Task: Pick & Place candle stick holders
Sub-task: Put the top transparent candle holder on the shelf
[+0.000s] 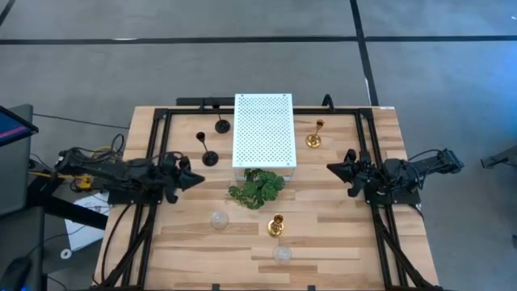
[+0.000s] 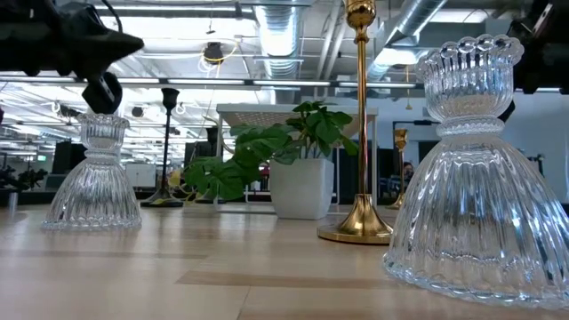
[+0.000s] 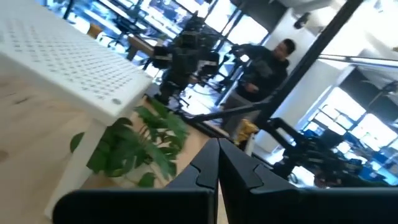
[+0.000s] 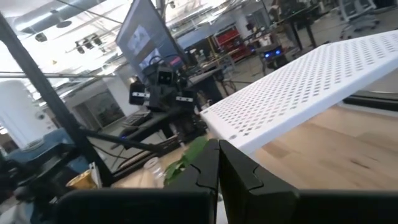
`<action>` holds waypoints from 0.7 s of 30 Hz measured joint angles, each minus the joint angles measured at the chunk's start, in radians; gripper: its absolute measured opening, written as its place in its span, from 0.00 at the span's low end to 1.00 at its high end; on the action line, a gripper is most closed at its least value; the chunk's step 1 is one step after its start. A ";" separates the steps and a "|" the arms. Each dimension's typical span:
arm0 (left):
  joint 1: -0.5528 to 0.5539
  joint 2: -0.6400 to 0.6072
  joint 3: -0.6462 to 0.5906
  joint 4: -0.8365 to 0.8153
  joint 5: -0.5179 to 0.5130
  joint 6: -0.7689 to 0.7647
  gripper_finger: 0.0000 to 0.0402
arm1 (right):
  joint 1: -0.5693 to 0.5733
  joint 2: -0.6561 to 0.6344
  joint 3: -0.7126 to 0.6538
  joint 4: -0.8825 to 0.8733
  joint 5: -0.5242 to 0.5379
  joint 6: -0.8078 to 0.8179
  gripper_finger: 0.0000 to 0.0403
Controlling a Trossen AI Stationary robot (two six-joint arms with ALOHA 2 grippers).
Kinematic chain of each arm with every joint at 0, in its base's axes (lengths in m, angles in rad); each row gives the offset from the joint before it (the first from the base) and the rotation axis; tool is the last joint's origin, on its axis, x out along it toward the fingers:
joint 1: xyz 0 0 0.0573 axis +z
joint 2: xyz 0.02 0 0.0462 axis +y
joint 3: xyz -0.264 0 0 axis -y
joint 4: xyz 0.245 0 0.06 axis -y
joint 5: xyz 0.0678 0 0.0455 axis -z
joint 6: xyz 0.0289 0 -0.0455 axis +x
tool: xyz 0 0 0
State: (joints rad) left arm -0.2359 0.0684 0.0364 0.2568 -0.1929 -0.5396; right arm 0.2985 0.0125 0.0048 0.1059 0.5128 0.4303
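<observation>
Two black holders (image 1: pixel 221 125) (image 1: pixel 209 157) stand on their round bases at the table's far left, beside the white perforated shelf (image 1: pixel 263 129). One gold holder (image 1: pixel 313 140) stands right of the shelf, another (image 1: pixel 276 225) near the front. Two clear glass holders (image 1: pixel 219 220) (image 1: pixel 282 255) stand on their wide bases near the front. My left gripper (image 1: pixel 201 178) is shut and empty at the left. My right gripper (image 1: pixel 329 167) is shut and empty at the right.
A green leafy sprig (image 1: pixel 257 187) in a white pot (image 2: pixel 300 188) sits under the shelf's near edge, between the two grippers. A person (image 3: pixel 266 62) shows in the room beyond the table. Black frame rails (image 1: pixel 153 145) run along the table's left and right sides.
</observation>
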 joint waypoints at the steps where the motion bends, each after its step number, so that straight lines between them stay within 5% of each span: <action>1: 0.000 0.020 0.002 0.011 -0.007 0.000 0.01 | 0.000 0.000 0.000 0.000 0.006 0.000 0.00; 10: 0.000 0.317 0.173 0.070 -0.016 0.126 0.01 | 0.000 0.000 0.000 0.000 0.012 -0.003 0.00; 16: 0.000 0.497 0.299 0.066 0.127 0.288 0.01 | 0.000 0.000 0.000 -0.001 0.012 0.001 0.00; 21: -0.026 0.519 0.315 0.045 0.210 0.269 0.01 | 0.000 0.000 0.000 0.000 0.029 0.014 0.00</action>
State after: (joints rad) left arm -0.2624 0.5877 0.3511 0.3021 0.0170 -0.2705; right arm 0.2985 0.0125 0.0048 0.1055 0.5420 0.4440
